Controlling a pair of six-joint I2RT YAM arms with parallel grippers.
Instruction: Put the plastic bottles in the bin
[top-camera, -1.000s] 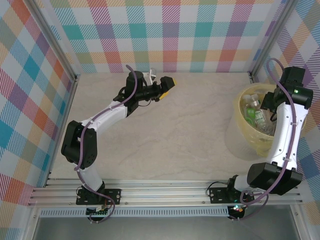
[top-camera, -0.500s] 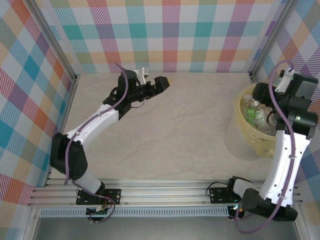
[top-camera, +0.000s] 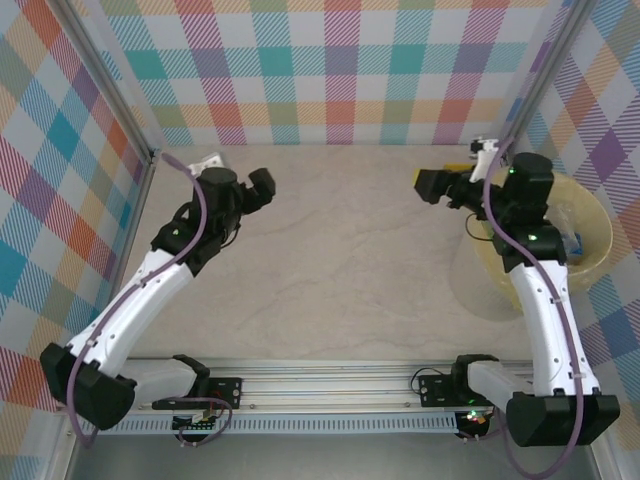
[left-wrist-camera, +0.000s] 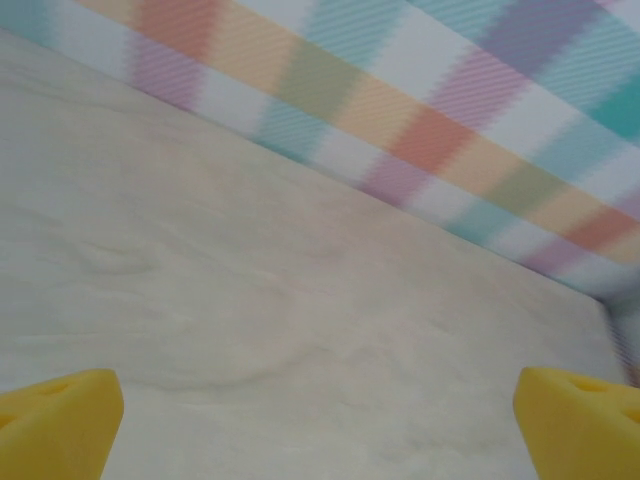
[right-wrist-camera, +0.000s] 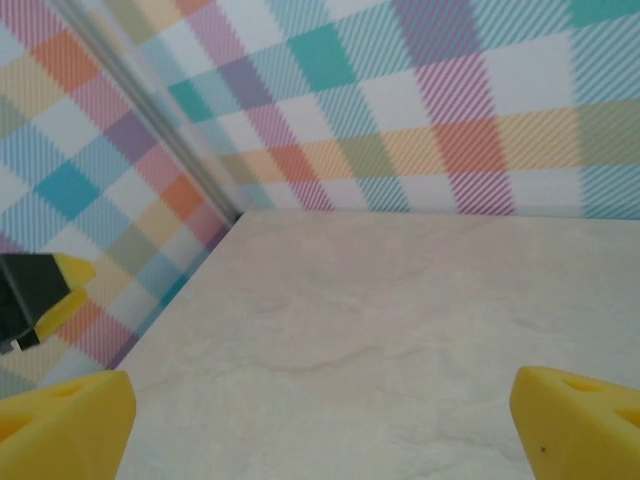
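Two grippers spread wide: left gripper (top-camera: 260, 187), right gripper (top-camera: 431, 183); one bin (top-camera: 598, 218).

From the top camera my right arm (top-camera: 540, 300) crosses in front of the bin (top-camera: 596, 222) and hides most of its mouth and near wall — what lies inside I can't tell, apart from a bluish speck (top-camera: 573, 241) too small to name. On the left wrist camera the checked wall (left-wrist-camera: 400, 110) is smeared soft, and the left gripper (left-wrist-camera: 320, 435) has both yellow fingertips (left-wrist-camera: 55, 425) cut off by the bottom edge. The right gripper (right-wrist-camera: 320, 430) is cropped the same way on its own camera, and a black-and-yellow piece (right-wrist-camera: 35, 290) at the left border is sliced off — I can't say what it is.
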